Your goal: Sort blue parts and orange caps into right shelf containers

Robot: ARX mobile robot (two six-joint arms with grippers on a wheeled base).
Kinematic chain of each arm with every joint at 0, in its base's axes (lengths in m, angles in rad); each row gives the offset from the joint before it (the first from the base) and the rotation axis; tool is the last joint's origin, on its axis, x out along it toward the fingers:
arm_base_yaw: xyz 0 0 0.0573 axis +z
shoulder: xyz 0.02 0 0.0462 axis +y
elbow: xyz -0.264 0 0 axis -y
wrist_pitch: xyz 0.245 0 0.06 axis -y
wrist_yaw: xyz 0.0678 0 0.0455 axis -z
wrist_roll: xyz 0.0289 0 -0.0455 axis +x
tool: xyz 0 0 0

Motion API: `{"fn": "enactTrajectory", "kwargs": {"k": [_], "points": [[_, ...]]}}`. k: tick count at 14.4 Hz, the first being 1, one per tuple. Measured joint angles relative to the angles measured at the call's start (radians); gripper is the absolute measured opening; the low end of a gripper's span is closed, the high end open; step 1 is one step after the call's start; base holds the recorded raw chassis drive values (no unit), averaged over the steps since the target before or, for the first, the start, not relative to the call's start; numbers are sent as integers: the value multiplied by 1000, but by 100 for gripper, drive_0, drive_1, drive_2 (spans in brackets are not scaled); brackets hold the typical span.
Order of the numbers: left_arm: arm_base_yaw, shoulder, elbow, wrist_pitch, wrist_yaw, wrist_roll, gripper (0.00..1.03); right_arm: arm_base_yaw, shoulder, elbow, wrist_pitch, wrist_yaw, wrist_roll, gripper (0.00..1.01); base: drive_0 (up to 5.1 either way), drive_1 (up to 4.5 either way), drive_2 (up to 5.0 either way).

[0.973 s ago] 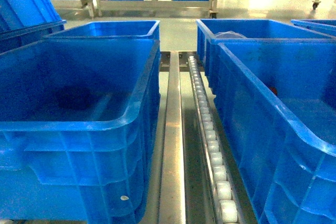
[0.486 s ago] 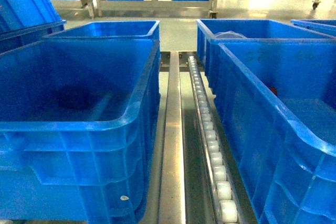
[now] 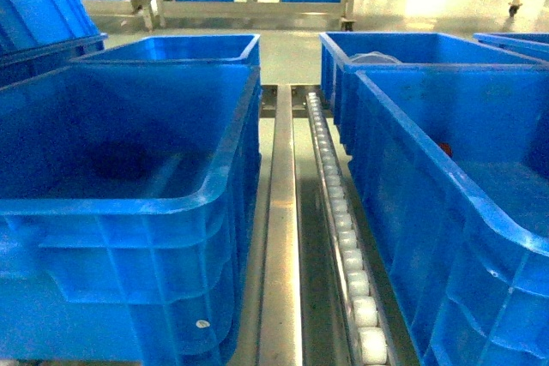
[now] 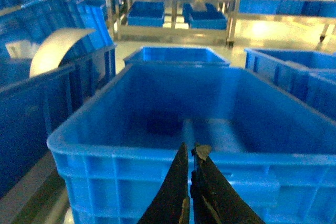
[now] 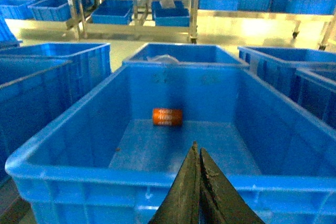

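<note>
On a metal roller rack (image 3: 339,212) stand blue crates (image 3: 446,177), an orange cap (image 5: 167,116) lying in the right near one, and both the left gripper (image 4: 190,174) and right gripper (image 5: 198,169) hover closed at crate rims

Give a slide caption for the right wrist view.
Shut right gripper poised at the near rim of a blue crate holding one orange cap.

Three views facing 12 o'clock over blue crates.
The head camera is looking down the roller track (image 3: 343,237); each wrist camera is hovering close behind one near crate (image 4: 157,150) (image 5: 131,174), both shared with the head view.
</note>
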Motion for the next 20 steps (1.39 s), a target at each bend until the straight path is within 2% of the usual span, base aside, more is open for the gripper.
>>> {"fn": "enactTrajectory", "kwargs": {"k": [4, 5, 6, 9, 11, 13, 14, 15, 20], "points": [[1, -1, -2, -19, -3, 2, 2, 1, 1, -1, -6, 0, 0, 1, 0, 0, 0], [1, -1, -2, -20, -3, 2, 4, 1, 1, -1, -2, 0, 0, 5, 0, 0, 0], [1, -1, -2, -20, -3, 2, 18, 1, 1, -1, -3, 0, 0, 19, 0, 0, 0], [1, -1, -2, -21, -3, 2, 49, 1, 1, -1, -3, 0, 0, 50, 0, 0, 0], [1, -1, -2, -21, -3, 2, 74, 1, 1, -1, -3, 0, 0, 76, 0, 0, 0], [1, -1, -2, -21, -3, 2, 93, 1, 1, -1, -3, 0, 0, 94, 0, 0, 0], [1, -1, -2, -21, -3, 3, 100, 1, 1, -1, -3, 0, 0, 100, 0, 0, 0], [1, -1, -2, -21, -3, 2, 97, 1, 1, -1, -3, 0, 0, 97, 0, 0, 0], [1, -1, -2, -20, -3, 2, 98, 1, 1, -1, -3, 0, 0, 98, 0, 0, 0]]}}
